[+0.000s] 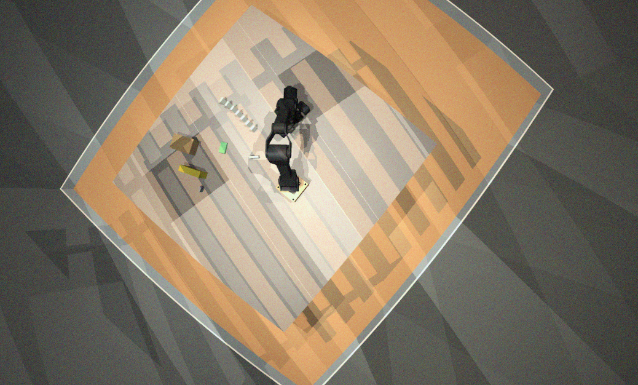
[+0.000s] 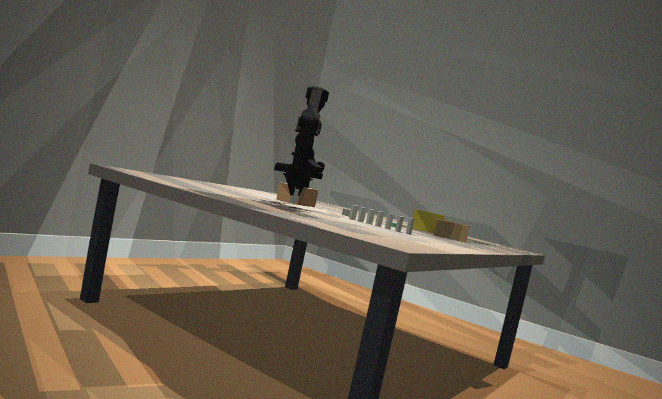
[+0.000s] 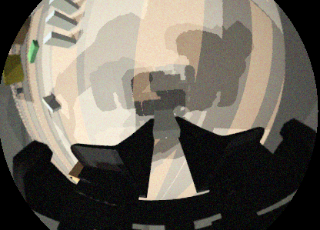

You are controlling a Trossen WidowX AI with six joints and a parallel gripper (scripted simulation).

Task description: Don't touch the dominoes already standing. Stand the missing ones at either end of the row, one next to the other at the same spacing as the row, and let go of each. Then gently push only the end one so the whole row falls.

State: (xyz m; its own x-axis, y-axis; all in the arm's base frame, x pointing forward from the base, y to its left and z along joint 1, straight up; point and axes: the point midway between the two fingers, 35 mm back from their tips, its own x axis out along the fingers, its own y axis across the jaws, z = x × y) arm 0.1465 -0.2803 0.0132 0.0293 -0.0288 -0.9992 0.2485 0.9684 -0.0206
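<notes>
My gripper (image 2: 295, 192) (image 3: 165, 121) is shut on a grey domino (image 2: 294, 199) (image 3: 166, 128), which is upright between the fingertips, at or just above the table. In the overhead view the arm hides this domino. The row of several pale standing dominoes (image 1: 253, 127) (image 2: 381, 218) (image 3: 61, 39) runs diagonally to the left of the arm in the overhead view, apart from the gripper. Another loose pale domino (image 1: 254, 157) (image 3: 51, 102) lies flat between the row's near end and the arm's base.
A green block (image 1: 222, 147) (image 3: 33, 51) lies left of the loose domino. Farther left are a brown block (image 1: 182, 143) (image 2: 451, 230), a yellow block (image 1: 192, 171) (image 2: 425, 220) (image 3: 13, 69) and a small dark piece (image 1: 201, 189). The arm's tan base (image 1: 294, 195) (image 2: 307, 196) stands behind the gripper.
</notes>
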